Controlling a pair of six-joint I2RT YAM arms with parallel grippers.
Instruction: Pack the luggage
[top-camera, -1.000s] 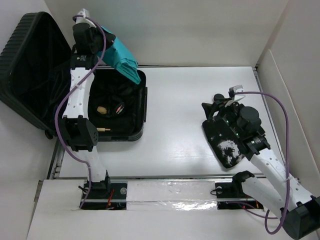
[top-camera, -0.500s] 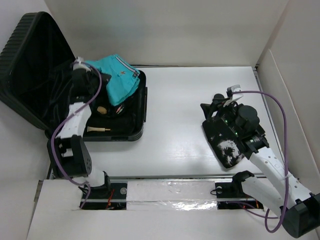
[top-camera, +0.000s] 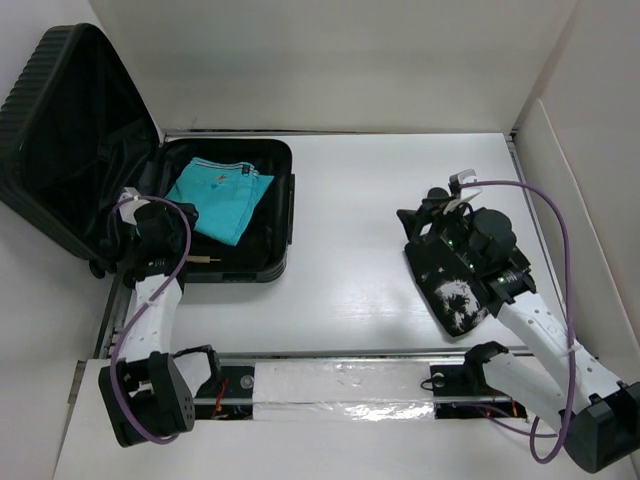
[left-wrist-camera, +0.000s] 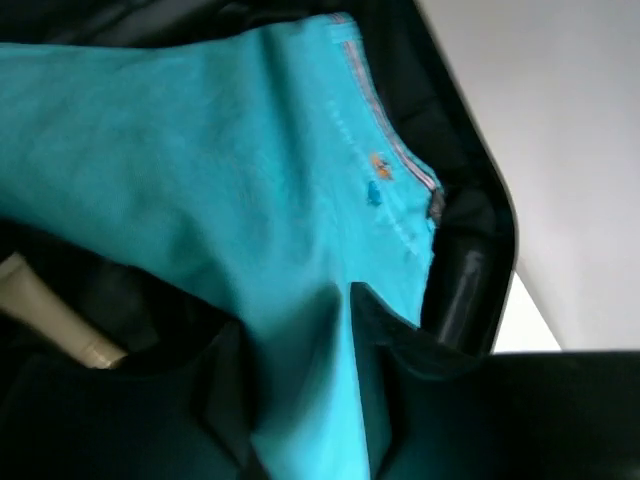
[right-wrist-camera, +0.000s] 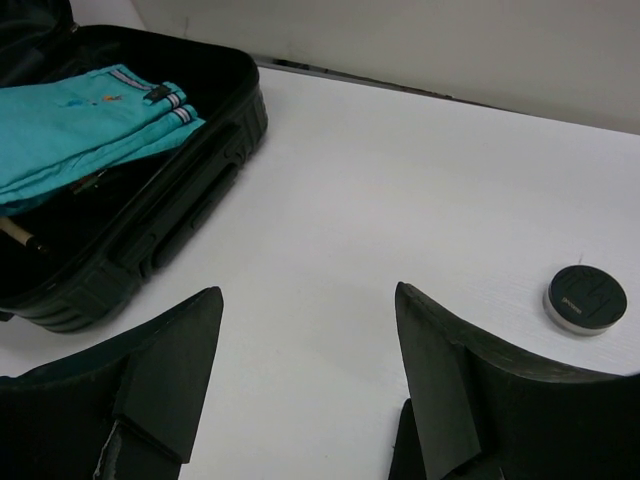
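Teal garment (top-camera: 218, 198) now lying in luggage (top-camera: 245, 270) on white table (top-camera: 360, 200), white walls (top-camera: 350, 60); both jaws apart

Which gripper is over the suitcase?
The left gripper: it is open above the teal shirt inside the suitcase. The right gripper, also open, is over the table, off to the suitcase's right.

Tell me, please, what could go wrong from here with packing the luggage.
1. The teal garment shows between the parted fingers of the left gripper. Whether it touches them is unclear. If a fold is snagged, pulling back might drag it out of the luggage.
2. A round black puck lies on the table beside the open right gripper, so a careless sweep might knock it away.
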